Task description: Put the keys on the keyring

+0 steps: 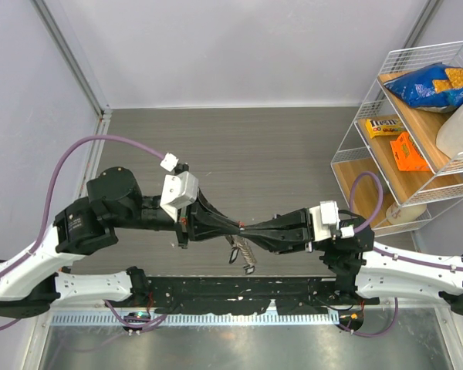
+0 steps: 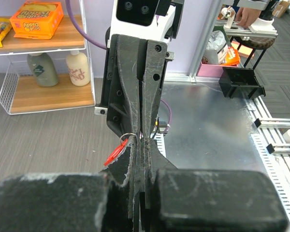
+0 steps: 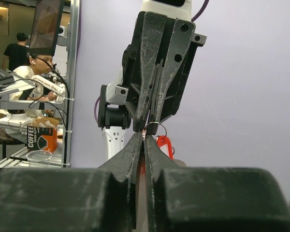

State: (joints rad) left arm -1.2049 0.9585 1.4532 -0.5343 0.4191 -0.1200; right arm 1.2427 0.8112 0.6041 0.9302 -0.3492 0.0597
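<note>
Left wrist: left gripper (image 2: 140, 143) and right gripper (image 3: 144, 136) both clamped shut tip-to-tip on the keyring (image 2: 128, 136), red key (image 2: 115, 153) dangling; uneven pull could wrench it loose.

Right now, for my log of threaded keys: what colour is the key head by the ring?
Red key head, clearest from the right wrist.
</note>
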